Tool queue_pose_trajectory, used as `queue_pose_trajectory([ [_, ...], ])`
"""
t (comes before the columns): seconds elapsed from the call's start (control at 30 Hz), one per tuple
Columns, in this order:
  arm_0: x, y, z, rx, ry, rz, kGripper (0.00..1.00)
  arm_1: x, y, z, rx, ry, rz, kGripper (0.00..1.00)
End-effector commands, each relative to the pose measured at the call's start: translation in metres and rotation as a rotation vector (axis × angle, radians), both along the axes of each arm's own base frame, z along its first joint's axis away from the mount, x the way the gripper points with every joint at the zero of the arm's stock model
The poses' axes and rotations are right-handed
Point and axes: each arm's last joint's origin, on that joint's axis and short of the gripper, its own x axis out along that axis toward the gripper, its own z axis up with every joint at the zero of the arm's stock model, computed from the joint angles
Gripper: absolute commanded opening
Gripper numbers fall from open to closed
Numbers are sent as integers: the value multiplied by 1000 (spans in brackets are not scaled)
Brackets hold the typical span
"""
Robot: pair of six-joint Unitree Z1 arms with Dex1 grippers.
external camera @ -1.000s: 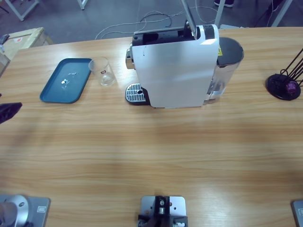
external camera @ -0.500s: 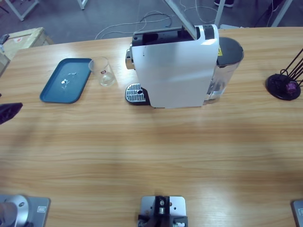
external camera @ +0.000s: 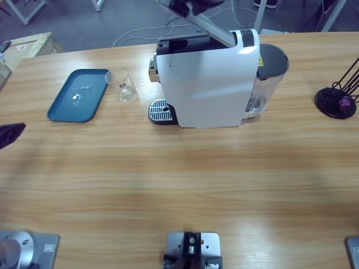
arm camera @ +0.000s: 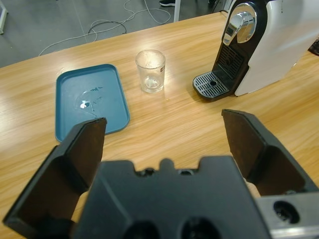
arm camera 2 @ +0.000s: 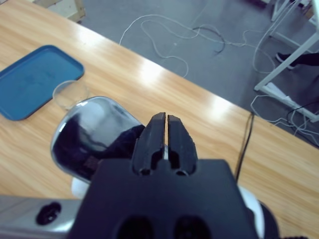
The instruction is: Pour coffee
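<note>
- Nearest you, the left gripper (arm camera: 164,144) hangs over the wooden surface (external camera: 179,185) with its fingers (arm camera: 84,144) spread wide and nothing between them.
- Straight ahead of those fingers, a little left of centre, the empty glass (arm camera: 150,70) stands upright just beside the blue tray (arm camera: 89,102), not on it.
- To the glass's right sits the coffee machine (arm camera: 269,45), its drip grate (arm camera: 212,84) bare and well apart from the glass.
- Your left arm is clearly the nearer one, so I'd judge the glass is its job.
- Farthest off, the right gripper (arm camera 2: 165,130) is pinched shut on nothing, up above the machine's chrome lever (arm camera 2: 92,137).
</note>
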Motion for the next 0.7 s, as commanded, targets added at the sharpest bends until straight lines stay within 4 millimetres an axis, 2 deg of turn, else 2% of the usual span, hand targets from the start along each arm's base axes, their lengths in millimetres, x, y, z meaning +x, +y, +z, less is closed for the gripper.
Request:
queue_pose_trajectory([
  [0.03, -4, 2, -11, -2, 10, -12, 982, -11, 43, -90, -133, 157, 87, 0],
  [0.47, -4, 1, -11, -2, 15, -23, 982, -10, 45, -131, -105, 212, 37, 0],
  [0.7, -4, 1, -11, -1, 16, -23, 982, -16, 35, -145, -99, 235, 11, 0],
])
